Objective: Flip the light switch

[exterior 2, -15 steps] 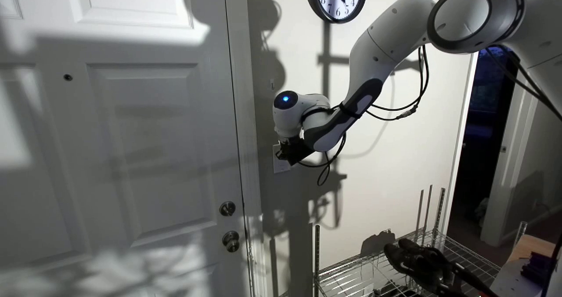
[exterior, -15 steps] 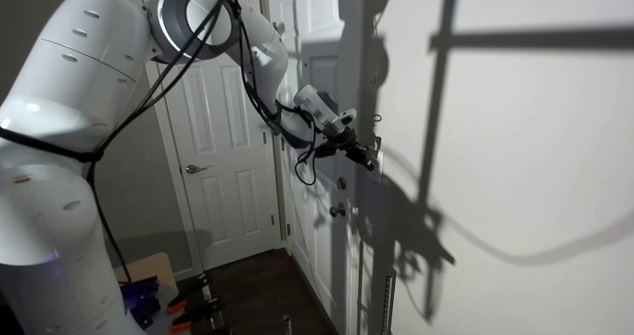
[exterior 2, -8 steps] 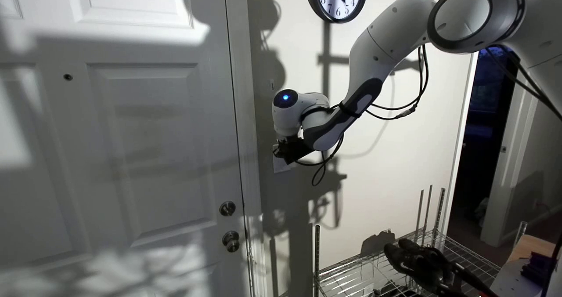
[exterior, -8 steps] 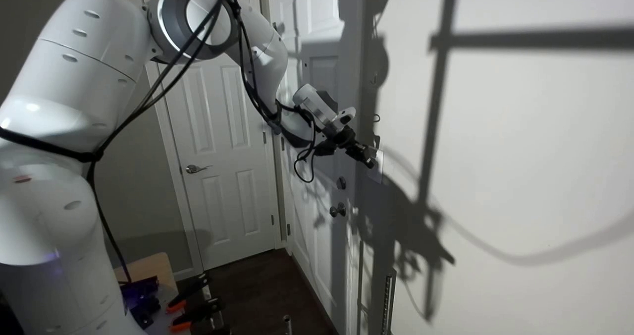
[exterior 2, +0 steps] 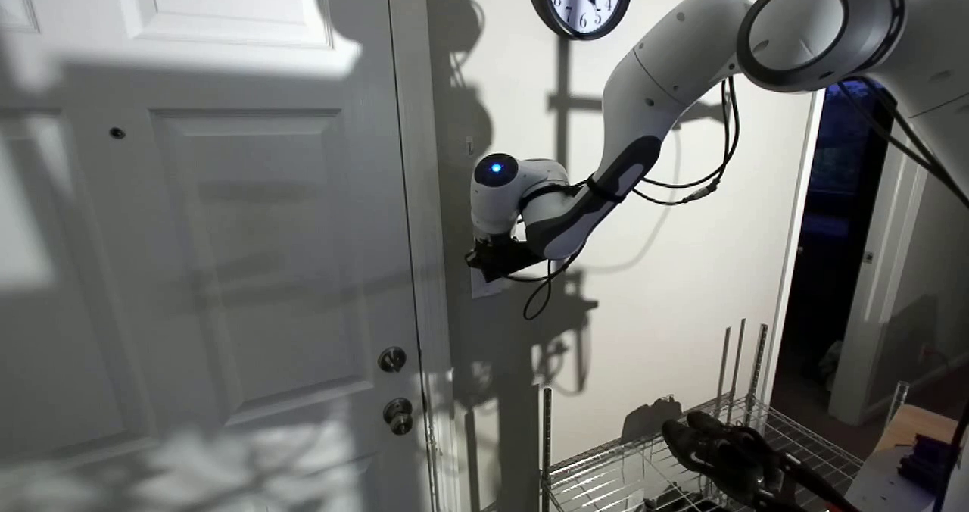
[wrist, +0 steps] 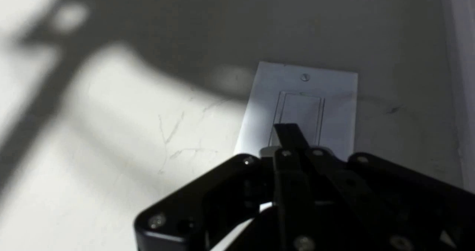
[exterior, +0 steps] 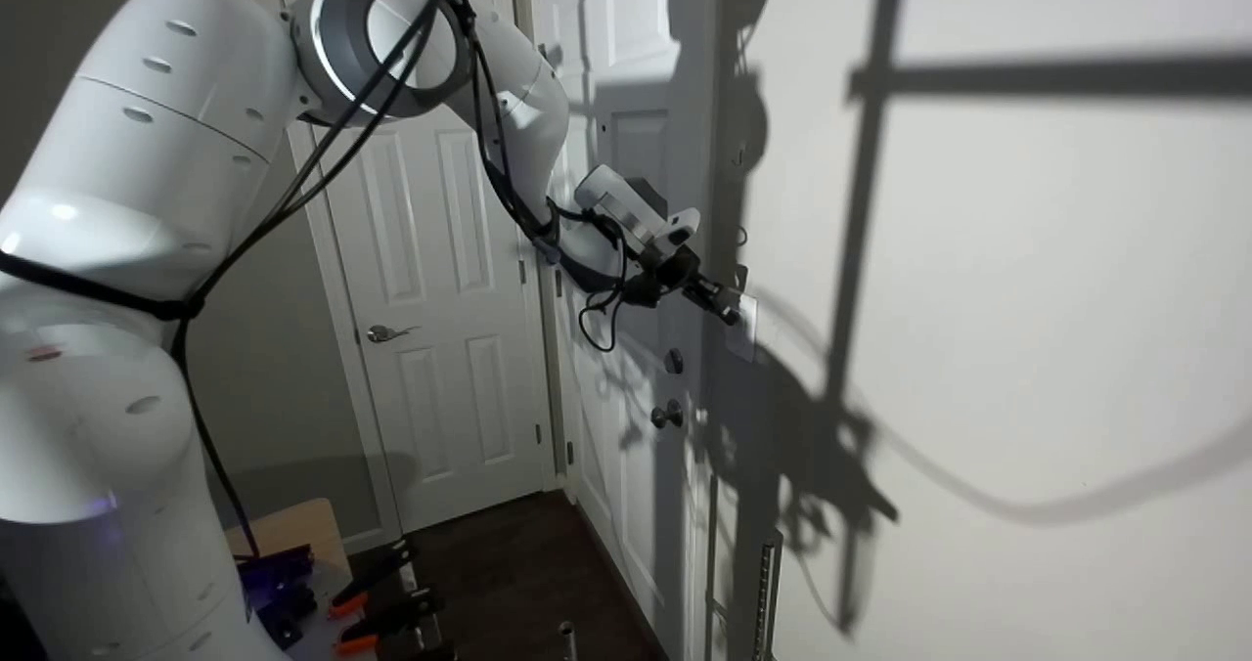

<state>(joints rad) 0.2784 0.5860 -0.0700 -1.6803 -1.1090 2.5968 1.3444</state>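
Observation:
The light switch is a white wall plate (wrist: 339,113) with a flat rectangular rocker (wrist: 301,108), seen in the wrist view. My gripper (wrist: 286,126) is shut and empty, its dark fingertips pressed together. In the wrist view the fingertips overlap the rocker's middle and hide its lower part and the plate's bottom. I cannot tell whether they touch it. In both exterior views the gripper (exterior: 728,311) (exterior 2: 477,260) is at the wall, in front of the upper part of the plate (exterior: 745,333) (exterior 2: 484,286).
A white door (exterior 2: 257,216) with a deadbolt (exterior 2: 392,359) and knob (exterior 2: 397,416) is beside the switch. A wire rack (exterior 2: 590,489) with black items stands below along the wall. A clock (exterior 2: 581,1) hangs above. A cable loop (exterior 2: 537,300) dangles from the wrist.
The gripper has shifted slightly upward along the wall and a little toward the door. More of the plate's lower part shows in the exterior views. The cable loop has swung toward the door.

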